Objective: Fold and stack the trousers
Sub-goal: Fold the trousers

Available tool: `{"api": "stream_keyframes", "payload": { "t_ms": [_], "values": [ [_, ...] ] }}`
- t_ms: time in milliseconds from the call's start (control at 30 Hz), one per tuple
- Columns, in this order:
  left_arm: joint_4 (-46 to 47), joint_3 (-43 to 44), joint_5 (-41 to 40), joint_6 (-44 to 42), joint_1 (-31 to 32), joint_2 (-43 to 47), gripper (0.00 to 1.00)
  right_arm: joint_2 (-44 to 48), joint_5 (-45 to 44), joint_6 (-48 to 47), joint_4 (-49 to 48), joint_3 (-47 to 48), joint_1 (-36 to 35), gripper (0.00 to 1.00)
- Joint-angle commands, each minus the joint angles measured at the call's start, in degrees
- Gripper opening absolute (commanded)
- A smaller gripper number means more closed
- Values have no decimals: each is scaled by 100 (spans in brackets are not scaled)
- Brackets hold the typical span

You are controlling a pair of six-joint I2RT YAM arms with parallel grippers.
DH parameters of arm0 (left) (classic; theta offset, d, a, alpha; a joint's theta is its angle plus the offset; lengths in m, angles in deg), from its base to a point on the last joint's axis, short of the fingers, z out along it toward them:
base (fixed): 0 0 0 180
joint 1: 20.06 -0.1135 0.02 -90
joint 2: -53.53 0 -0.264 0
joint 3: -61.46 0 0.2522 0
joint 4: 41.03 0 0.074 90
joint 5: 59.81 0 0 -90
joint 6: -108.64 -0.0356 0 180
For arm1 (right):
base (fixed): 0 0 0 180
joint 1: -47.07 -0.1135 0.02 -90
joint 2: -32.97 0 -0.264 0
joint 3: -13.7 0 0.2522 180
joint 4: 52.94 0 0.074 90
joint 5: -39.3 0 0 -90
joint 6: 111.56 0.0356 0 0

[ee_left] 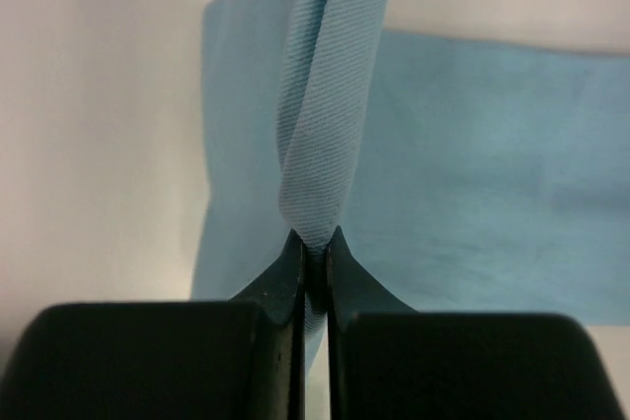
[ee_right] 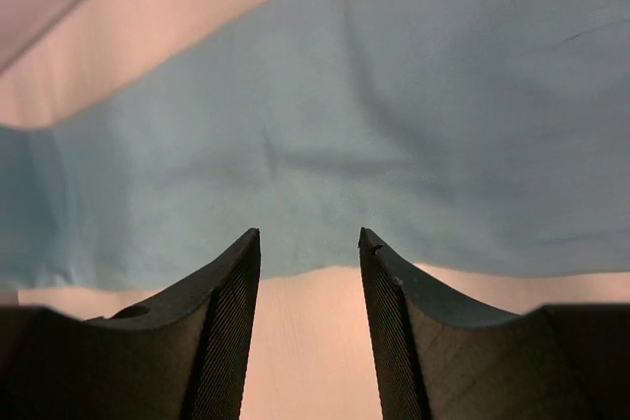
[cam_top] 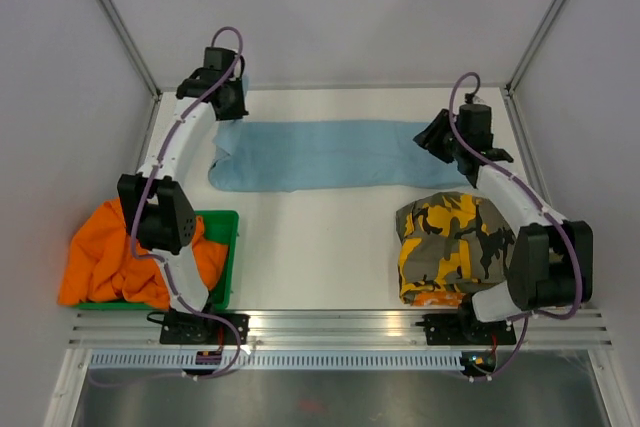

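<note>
At twelve o'clock the light-blue trousers (cam_top: 320,154) lie flat, unstacked: left gripper (ee_left: 313,243) clenched on one end, right gripper (ee_right: 310,248) parted, empty. Camouflage pair (cam_top: 455,242) lies folded at four, perhaps atop another; orange pair (cam_top: 105,262) waits at eight.

I can read no text, label, brand or number in any of my three views. The light-blue trousers (cam_top: 330,155) are plain, and the camouflage trousers (cam_top: 455,242) show only pattern.
</note>
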State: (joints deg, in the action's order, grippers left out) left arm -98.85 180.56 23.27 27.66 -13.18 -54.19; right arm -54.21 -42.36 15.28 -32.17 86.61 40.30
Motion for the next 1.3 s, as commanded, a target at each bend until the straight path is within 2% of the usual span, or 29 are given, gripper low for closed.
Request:
{"api": "stream_keyframes", "payload": {
  "t_ms": [0,133,233,567,967,1000,1033,1100,1200,1233,1267],
  "values": [
    [80,-5,-556,1039,884,279,2,631,-657,-177,545,-44,526,54],
    [572,39,-468,1496,1727,-89,2,991,-641,-466,986,25,1062,56],
    [722,241,-468,1778,2010,-538,2,1193,-614,-598,1197,26,1090,58],
    [1126,268,-486,2368,2231,-1277,2,1528,-509,-897,1655,-9,1098,61],
    [1566,320,164,2693,2406,-1664,4,1493,-412,-1012,1778,-53,1090,62],
    [1549,355,217,2719,2406,-1734,6,1493,-386,-1030,1787,-36,1090,62],
    [1497,434,269,2737,2406,-1769,15,1493,-359,-1091,1813,-27,1090,62],
    [1452,514,463,2720,2406,-1726,23,1546,-289,-1170,1822,-9,1090,62],
    [1628,514,972,2597,2406,-1542,53,1555,-210,-1232,1796,17,1090,62],
    [1671,505,1077,2501,2406,-1376,70,1528,-149,-1232,1787,34,1098,62],
    [1628,496,1096,2439,2406,-1296,76,1519,-70,-1275,1795,52,1090,62]
  ]
}}
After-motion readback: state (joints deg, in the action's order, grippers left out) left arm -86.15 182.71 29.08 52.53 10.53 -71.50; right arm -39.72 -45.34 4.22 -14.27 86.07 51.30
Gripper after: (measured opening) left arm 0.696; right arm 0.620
